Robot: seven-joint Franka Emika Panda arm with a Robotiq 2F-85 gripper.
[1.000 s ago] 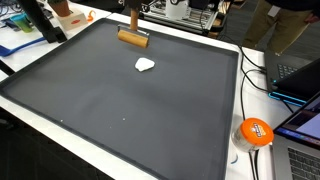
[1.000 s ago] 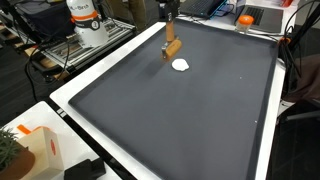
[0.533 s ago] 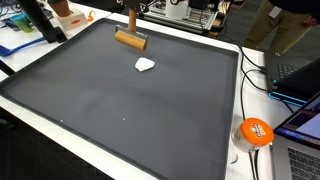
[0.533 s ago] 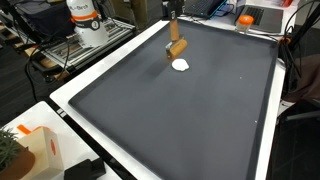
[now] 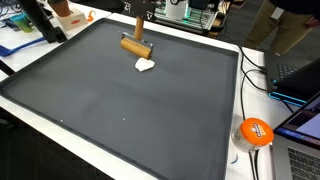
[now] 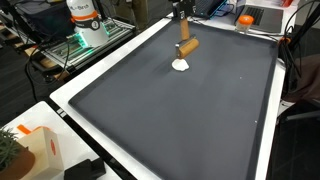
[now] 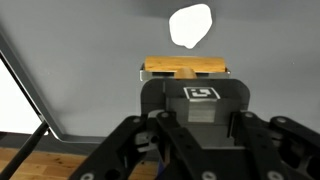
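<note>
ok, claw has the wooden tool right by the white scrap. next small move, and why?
Probably a short nudge forward, bringing the wooden tool up to the white scrap. The claw is shut on the tool's handle, and in the wrist view the scrap lies just beyond its head, a strip of dark mat between them. Whether the head touches the mat is unclear.

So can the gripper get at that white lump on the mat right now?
Probably, but only with the wooden tool: the gripper is shut on it. Nothing lies between the tool's head and the white lump on the dark mat.
</note>
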